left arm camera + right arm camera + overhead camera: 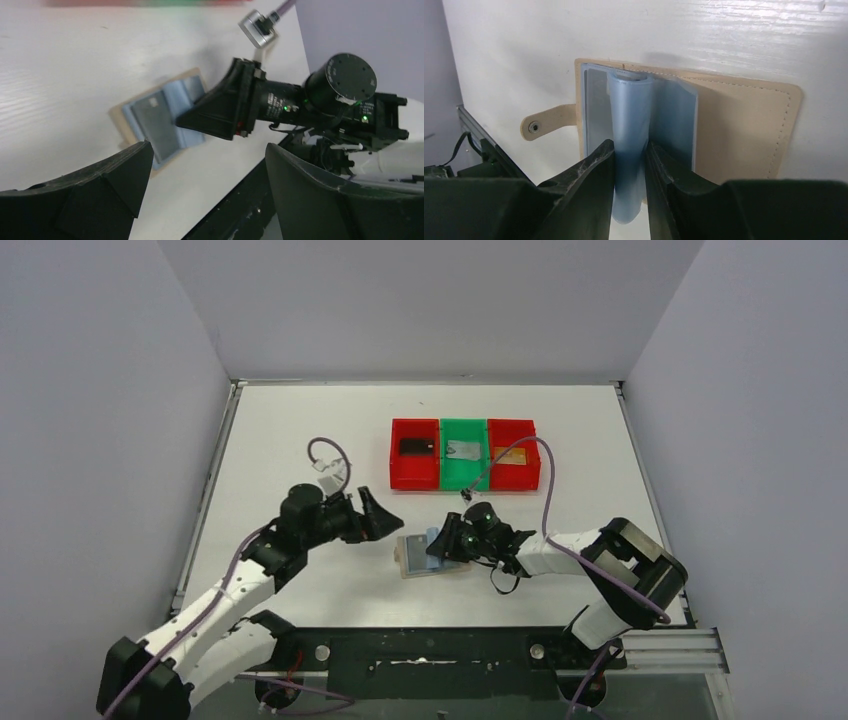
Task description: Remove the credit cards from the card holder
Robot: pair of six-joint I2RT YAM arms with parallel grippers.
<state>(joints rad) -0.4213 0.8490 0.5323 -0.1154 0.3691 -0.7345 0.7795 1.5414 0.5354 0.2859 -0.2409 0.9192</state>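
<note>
The right gripper point(630, 150) pinches a blue sleeve point(629, 105) of the open holder point(744, 130). The left gripper point(378, 515) hovers beside it, jaws spread.

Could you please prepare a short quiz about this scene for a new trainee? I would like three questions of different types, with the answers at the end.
1. True or false: the left gripper is holding the card holder.
2. What is the right gripper pinching?
A. the closure tab
B. a pale blue sleeve of the card holder
C. a gold-orange card
3. In a few words: what lies in the green bin?

Key
1. False. Its jaws stand open beside the holder, not on it.
2. B.
3. A silver-grey card.
</note>
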